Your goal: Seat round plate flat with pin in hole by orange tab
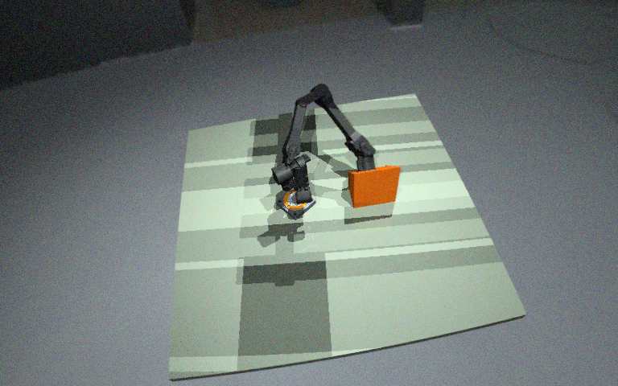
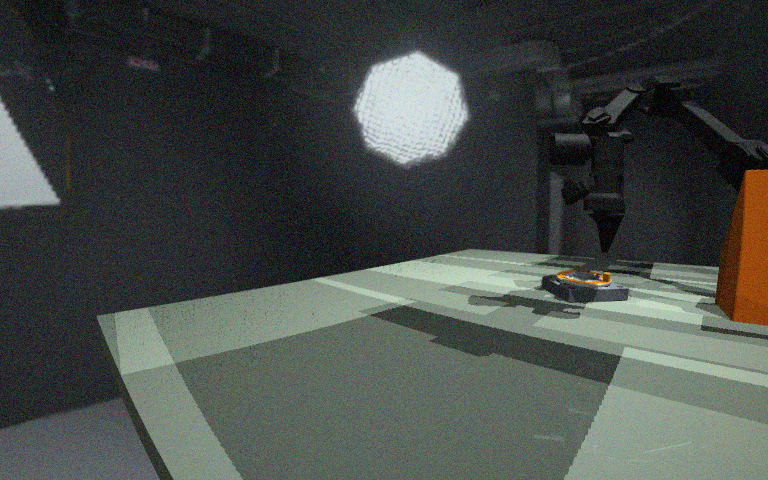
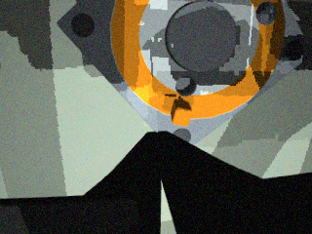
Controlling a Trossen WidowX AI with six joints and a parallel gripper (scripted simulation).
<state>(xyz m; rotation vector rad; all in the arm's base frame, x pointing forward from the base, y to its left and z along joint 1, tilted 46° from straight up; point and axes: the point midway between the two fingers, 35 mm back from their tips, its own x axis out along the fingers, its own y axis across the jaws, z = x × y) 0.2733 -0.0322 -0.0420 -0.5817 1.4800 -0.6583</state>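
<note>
The round plate, pale with an orange ring, sits around the dark post on the dark square base. Its orange tab points toward my fingers in the wrist view. A dark round hole lies just inside the tab. I cannot make out the pin in it, nor tell the plate's tilt surely. My gripper is shut and empty, pointing down above the base, apart from the plate. In the top view the gripper hides its own fingertips and part of the plate.
An orange block stands to the right of the base, in front of the arm's foot. The table carries striped light and shadows, with its edges far from the base.
</note>
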